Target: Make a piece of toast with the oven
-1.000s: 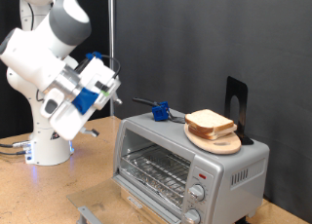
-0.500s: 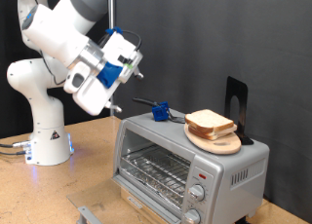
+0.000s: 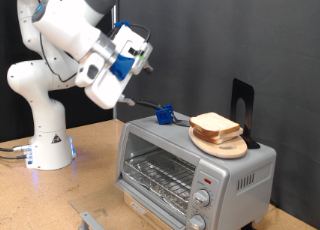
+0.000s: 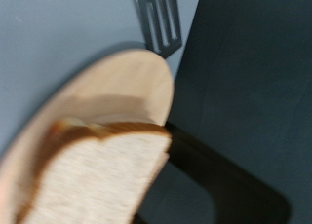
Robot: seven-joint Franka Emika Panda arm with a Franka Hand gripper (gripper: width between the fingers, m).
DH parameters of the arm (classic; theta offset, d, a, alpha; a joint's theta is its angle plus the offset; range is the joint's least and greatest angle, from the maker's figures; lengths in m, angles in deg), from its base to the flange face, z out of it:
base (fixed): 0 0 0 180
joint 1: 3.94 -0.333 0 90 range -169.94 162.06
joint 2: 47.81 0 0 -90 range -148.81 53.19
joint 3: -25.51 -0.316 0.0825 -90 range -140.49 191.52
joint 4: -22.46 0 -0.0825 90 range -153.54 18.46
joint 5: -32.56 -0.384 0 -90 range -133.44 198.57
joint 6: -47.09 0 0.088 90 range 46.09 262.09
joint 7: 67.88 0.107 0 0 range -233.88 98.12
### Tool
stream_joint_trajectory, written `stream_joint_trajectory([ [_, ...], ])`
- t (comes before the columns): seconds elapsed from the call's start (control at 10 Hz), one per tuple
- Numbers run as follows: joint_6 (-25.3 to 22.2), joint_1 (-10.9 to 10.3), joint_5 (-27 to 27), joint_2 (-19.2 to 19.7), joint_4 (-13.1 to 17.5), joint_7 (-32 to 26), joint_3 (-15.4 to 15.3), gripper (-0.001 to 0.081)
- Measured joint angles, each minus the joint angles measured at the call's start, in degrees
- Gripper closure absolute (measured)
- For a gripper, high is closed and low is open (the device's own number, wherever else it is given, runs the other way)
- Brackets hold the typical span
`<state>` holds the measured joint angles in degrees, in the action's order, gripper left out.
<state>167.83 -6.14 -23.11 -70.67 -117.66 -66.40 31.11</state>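
Observation:
The silver oven (image 3: 236, 177) stands at the exterior view's right, its wire rack (image 3: 160, 175) showing through the front. Two pale toast slices (image 3: 214, 124) lie stacked on a round wooden plate (image 3: 228, 149) on the oven's top. My gripper (image 3: 147, 53) hangs in the air above and to the exterior view's left of the oven, well apart from the toast. The wrist view shows a toast slice (image 4: 107, 175) on the plate (image 4: 117, 88); no fingers show there.
A black-handled spatula (image 3: 161, 114) lies on the oven's top beside the plate; its metal blade shows in the wrist view (image 4: 161, 24). A black stand (image 3: 243, 102) rises behind the plate. A grey bar (image 3: 93, 221) lies at the exterior view's bottom edge.
The arm has risen and swung toward the exterior view's right, bringing the gripper from low beside the oven to above its left end. The toast and plate have not moved.

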Motion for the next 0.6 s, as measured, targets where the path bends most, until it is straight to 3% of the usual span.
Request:
stream_joint_trajectory([
  [0.3, -2.4, -0.5, 12.9, -2.4, 3.2, -1.8, -5.1, 0.0006],
  [0.6, -4.5, -0.3, 17.7, -2.4, 4.0, -1.8, -6.3, 0.0006],
])
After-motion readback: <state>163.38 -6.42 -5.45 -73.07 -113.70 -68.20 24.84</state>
